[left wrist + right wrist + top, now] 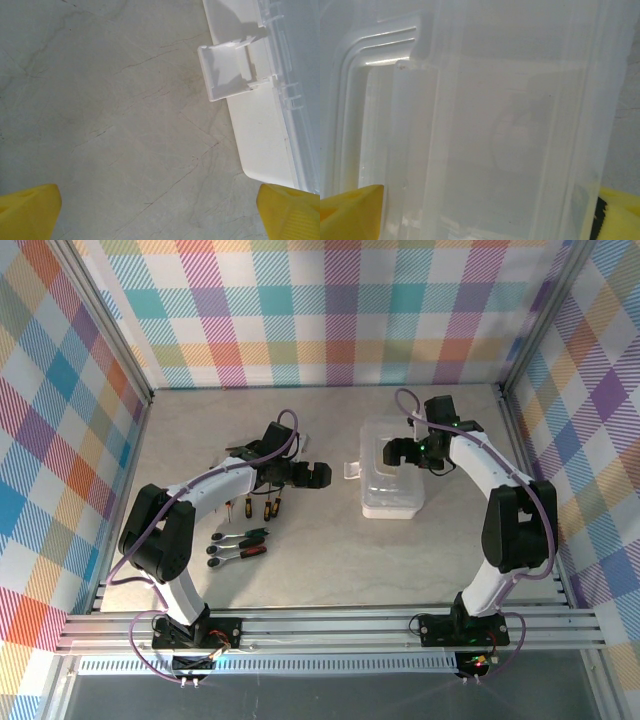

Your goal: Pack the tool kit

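Right fingers [350,212] wide apart, empty, hover directly over clear case [392,495]. Left fingers [27,212] wide, empty, facing its side tab [225,70].

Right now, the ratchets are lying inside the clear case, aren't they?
No. The ratchets lie on the table, to the left of the clear case, not inside it. The top view shows that.
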Controlling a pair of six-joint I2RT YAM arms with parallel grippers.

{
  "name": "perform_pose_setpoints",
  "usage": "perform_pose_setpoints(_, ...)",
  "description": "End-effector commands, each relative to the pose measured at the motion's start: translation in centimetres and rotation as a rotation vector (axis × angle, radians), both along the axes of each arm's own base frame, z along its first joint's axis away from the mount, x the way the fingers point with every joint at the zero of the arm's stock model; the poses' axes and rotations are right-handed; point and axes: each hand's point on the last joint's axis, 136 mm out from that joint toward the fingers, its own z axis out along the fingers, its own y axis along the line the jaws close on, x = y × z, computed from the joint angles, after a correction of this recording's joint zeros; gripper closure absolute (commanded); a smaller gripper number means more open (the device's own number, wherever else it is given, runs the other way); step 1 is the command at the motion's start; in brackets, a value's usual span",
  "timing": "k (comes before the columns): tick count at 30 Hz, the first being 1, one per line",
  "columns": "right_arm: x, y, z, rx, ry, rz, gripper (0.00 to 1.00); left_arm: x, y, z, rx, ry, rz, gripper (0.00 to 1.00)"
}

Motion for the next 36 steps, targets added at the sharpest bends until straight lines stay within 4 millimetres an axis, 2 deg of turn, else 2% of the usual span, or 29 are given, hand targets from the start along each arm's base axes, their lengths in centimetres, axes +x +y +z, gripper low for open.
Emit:
perform_pose_setpoints(1,-0.8,0.0,-1.1,-0.019,0.037,0.007,0.09,-0.7,-0.4,0.4,-0.010,-0.003,-0.025,0.00)
perform_pose_setpoints(10,-1.4,0.6,-1.0,0.014,0.033,0.045,0.33,-0.7,-0.6,0.1,-0.014,0.006,-0.028,0.00)
perform_pose_setpoints(19,-1.6,1.3,-0.2,0.055,0.014,0.073,0.46,-0.3,-1.0,0.1,-0.021,0.012,-0.034,0.00)
perform_pose_setpoints(28,-2.0,3.8,3.8,0.237,-0.081,0.146,0.49,-0.2,-1.2,0.0,-0.022,0.016,-0.036,0.00)
perform_pose_setpoints(32,-1.9,4.3,4.7,0.353,-0.095,0.157,0.50,-0.1,-1.3,0.4,-0.028,0.007,-0.037,0.00)
perform_pose_setpoints(36,-1.9,4.3,5.1,0.466,-0.107,0.159,0.51,0.1,-1.5,1.6,-0.040,-0.021,-0.044,0.00)
